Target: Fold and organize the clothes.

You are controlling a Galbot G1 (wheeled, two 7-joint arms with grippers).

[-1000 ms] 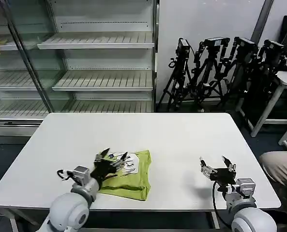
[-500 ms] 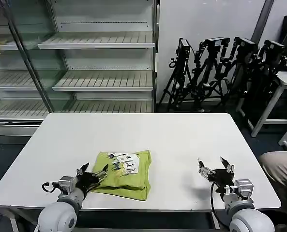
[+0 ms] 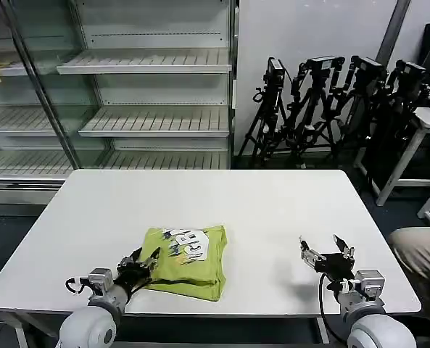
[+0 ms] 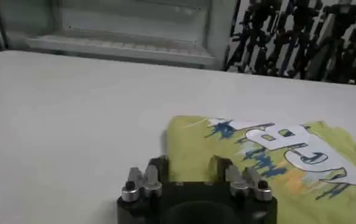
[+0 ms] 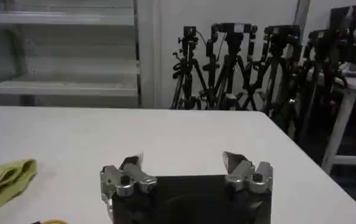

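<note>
Folded T-shirt (image 3: 187,261) lies on the white table (image 3: 273,203), left gripper (image 3: 143,259) at its edge, fingers closed

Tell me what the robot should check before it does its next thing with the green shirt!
1. T-shirt folded into a compact bundle on the table: ok.
2. Shirt fully on the table, nothing hanging over the edge: ok.
3. Left gripper closed: ok; it sits at the bundle's near-left corner.
4. Left gripper clear of the fabric: cannot tell, it is very close.
5. Right gripper open and well apart from the shirt: ok.
6. Bundle neat, edges lined up: not ok, the near edge looks rumpled.
</note>
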